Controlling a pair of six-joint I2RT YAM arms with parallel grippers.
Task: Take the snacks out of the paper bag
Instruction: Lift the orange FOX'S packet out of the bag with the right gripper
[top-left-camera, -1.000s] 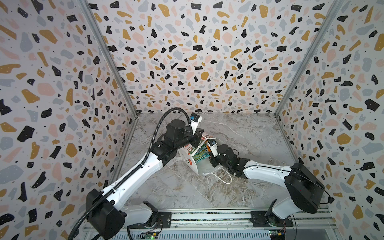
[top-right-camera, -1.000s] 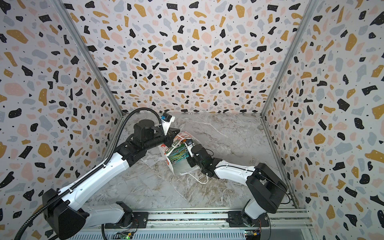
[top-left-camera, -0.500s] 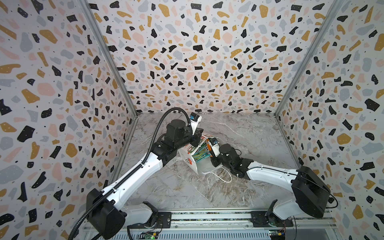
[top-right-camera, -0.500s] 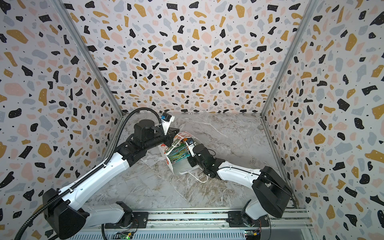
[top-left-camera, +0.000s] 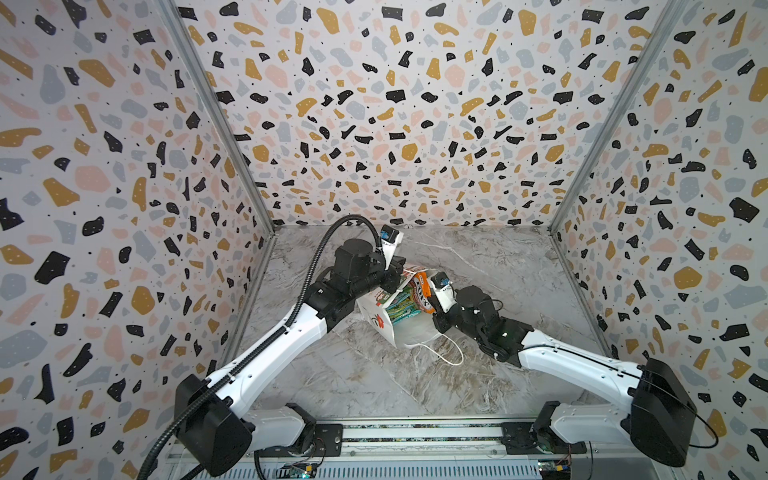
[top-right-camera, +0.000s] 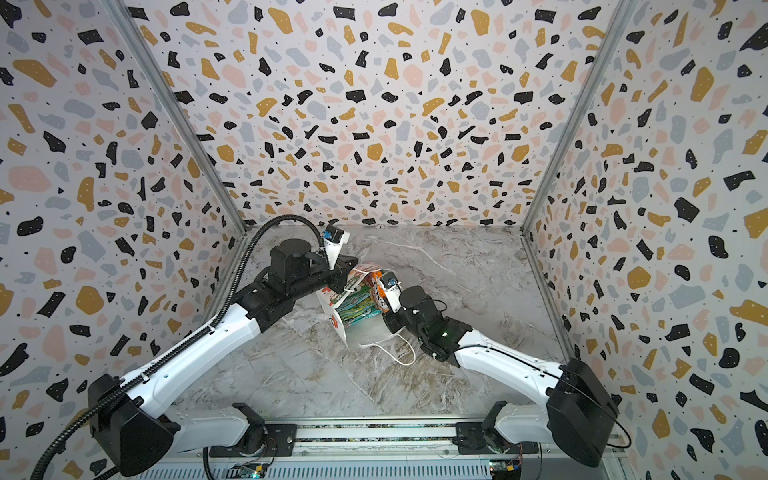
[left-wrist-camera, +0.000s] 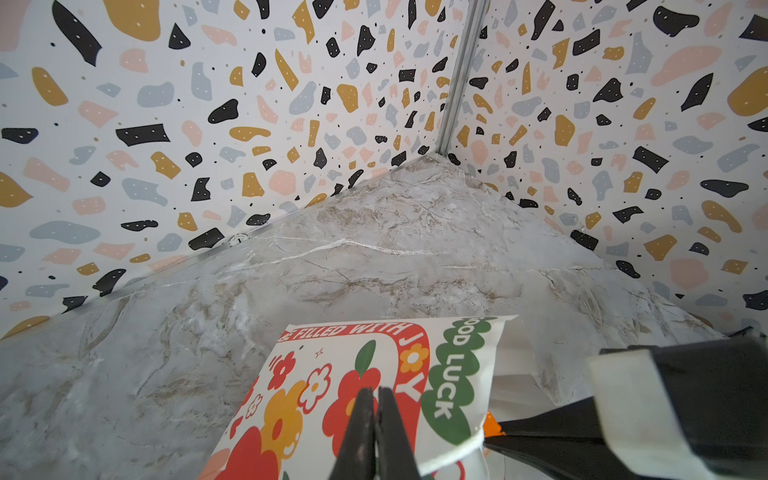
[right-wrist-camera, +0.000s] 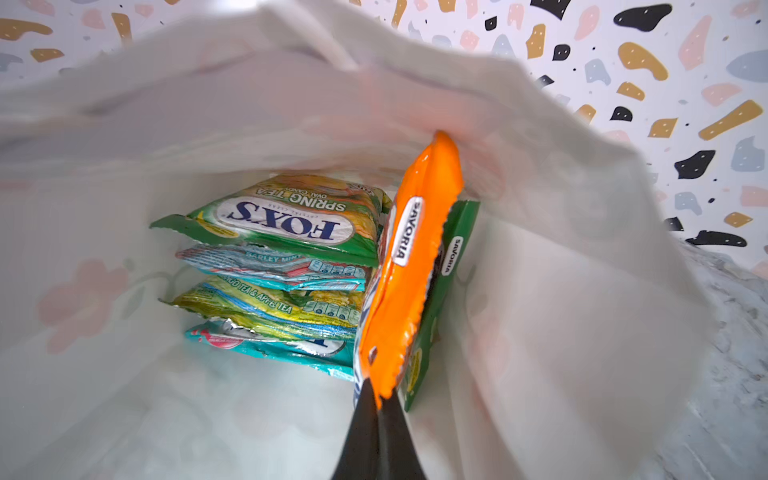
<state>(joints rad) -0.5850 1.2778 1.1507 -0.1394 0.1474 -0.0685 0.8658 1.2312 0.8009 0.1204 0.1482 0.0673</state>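
In a top view: right gripper (top-left-camera: 432, 312) now clamped, was a crack open a second ago; paper bag (top-left-camera: 384, 328) on its side mid-table (top-left-camera: 478, 257), mouth toward right edge; left gripper (top-left-camera: 400, 277) pinches its raised lip.
Left wrist: fingers pressed shut at printed panel.
Right wrist: jaws grip orange packet (right-wrist-camera: 415, 257), standing on edge, long axis mouth-to-bottom; grasp made, pull-out likely next; other snacks (right-wrist-camera: 274, 270) stacked inside.

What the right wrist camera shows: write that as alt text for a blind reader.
The right gripper pinches an orange packet standing on edge inside the paper bag. A green packet stands next to it; four more packets lie stacked beside them.
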